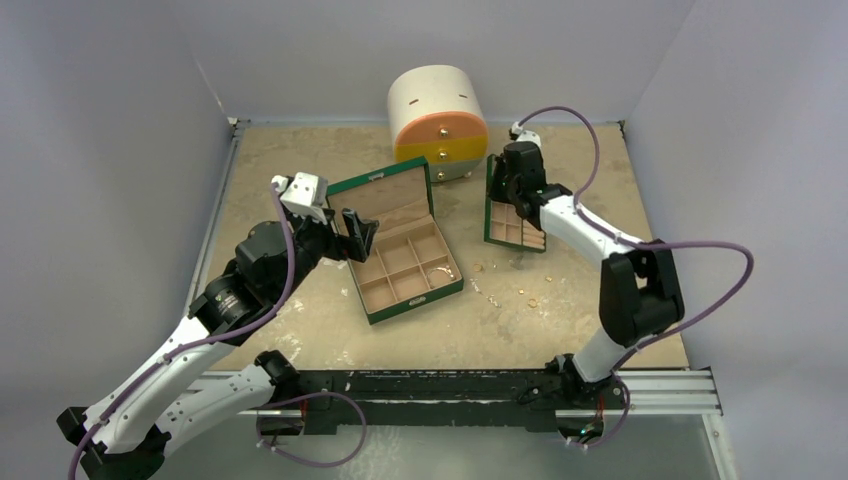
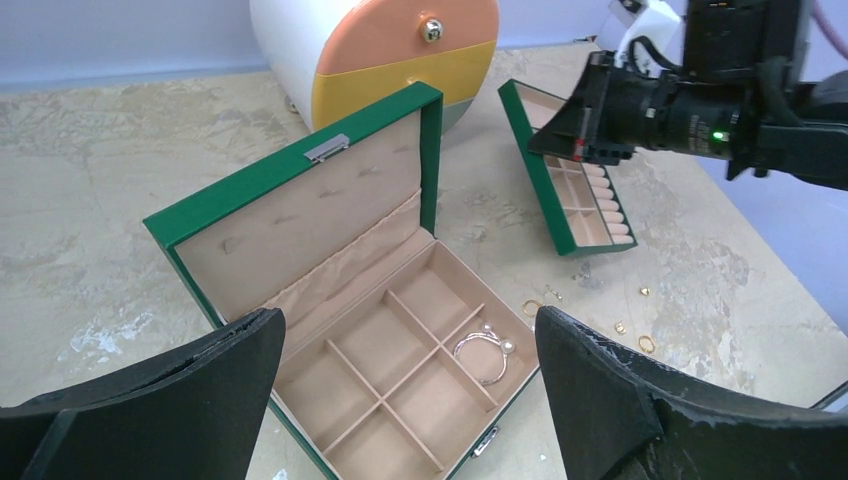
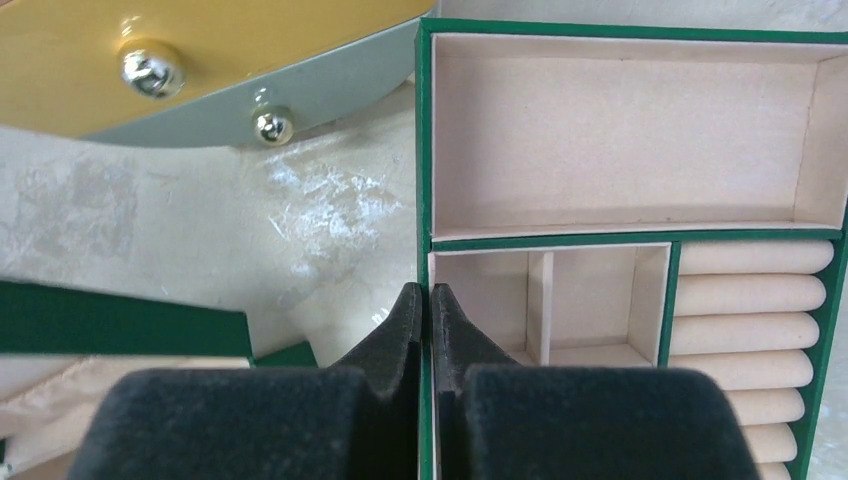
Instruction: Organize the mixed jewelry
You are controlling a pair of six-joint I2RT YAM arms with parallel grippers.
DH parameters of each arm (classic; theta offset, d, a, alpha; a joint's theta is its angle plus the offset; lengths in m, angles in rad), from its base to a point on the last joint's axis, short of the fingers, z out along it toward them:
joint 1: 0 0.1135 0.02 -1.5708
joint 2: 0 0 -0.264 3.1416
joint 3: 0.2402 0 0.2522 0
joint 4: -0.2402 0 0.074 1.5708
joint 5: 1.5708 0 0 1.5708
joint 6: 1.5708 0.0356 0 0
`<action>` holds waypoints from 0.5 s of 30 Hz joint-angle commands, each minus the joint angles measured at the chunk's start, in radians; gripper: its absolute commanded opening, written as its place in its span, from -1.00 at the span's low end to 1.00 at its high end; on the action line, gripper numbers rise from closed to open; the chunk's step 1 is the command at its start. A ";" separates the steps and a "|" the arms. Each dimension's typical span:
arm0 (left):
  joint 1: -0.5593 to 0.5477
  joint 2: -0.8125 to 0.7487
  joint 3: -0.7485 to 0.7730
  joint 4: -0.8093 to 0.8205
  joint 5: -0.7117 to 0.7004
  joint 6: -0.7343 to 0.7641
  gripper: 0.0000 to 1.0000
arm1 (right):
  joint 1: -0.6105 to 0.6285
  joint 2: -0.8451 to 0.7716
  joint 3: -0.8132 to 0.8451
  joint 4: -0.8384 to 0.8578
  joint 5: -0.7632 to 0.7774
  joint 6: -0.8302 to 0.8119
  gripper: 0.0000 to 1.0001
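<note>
Small gold rings (image 2: 532, 308) and other bits of the mixed jewelry (image 1: 530, 297) lie loose on the table between the two cases. A silvery hoop (image 2: 482, 352) with pearl ends rests in a front compartment of the open green box (image 2: 428, 150). My left gripper (image 2: 408, 325) hovers open above that box with nothing between its fingers. My right gripper (image 3: 427, 295) is shut on the green side wall of the divided tray (image 3: 620, 140). The tray (image 1: 510, 225) is tipped up on its edge.
A round white, orange and yellow drawer cabinet (image 1: 437, 120) with gold knobs stands at the back, just behind the box lid (image 1: 385, 195) and the tray. Grey walls close the table on three sides.
</note>
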 commanded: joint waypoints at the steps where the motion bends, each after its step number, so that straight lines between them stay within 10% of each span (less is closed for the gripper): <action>1: -0.002 -0.010 -0.001 0.025 -0.026 0.007 0.91 | 0.003 -0.143 -0.047 0.050 -0.040 -0.110 -1.00; 15: -0.002 -0.038 -0.006 0.023 -0.114 -0.002 0.91 | 0.175 -0.504 -0.226 0.062 -0.339 -0.385 -1.00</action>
